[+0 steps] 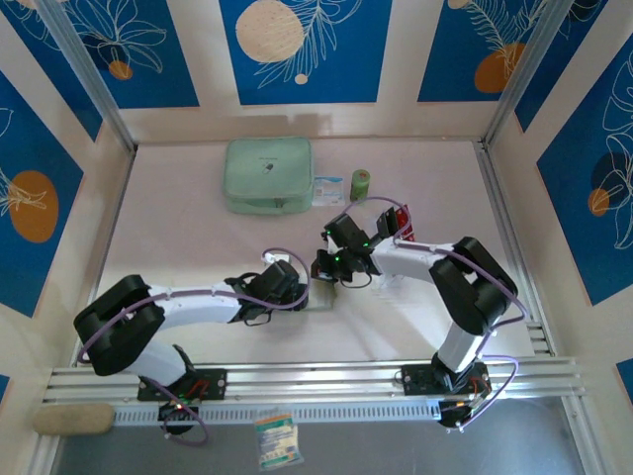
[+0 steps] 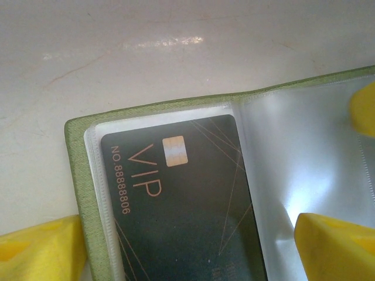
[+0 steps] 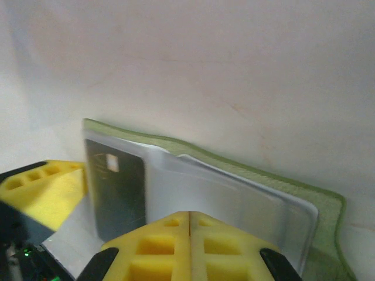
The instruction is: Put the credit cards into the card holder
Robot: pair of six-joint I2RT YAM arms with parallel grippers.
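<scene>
One black VIP card (image 2: 176, 222) sleeved in opened card holder (image 2: 79, 187); left end effector (image 2: 184, 243) spread astride; right end effector (image 3: 188, 221) closed, seemingly pinning sleeves flat.

light: bright, even, overhead | shadows: soft and faint on table (image 1: 198, 247) | glare: white patch on holder (image 2: 293, 193), pale streak on table in left wrist view | focus: card (image 3: 117, 187) blurred in right wrist view; top view sharp

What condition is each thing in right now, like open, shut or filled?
card holder: lying open.
black VIP card: tucked inside the holder.
left gripper: open, over the holder.
right gripper: shut.
</scene>
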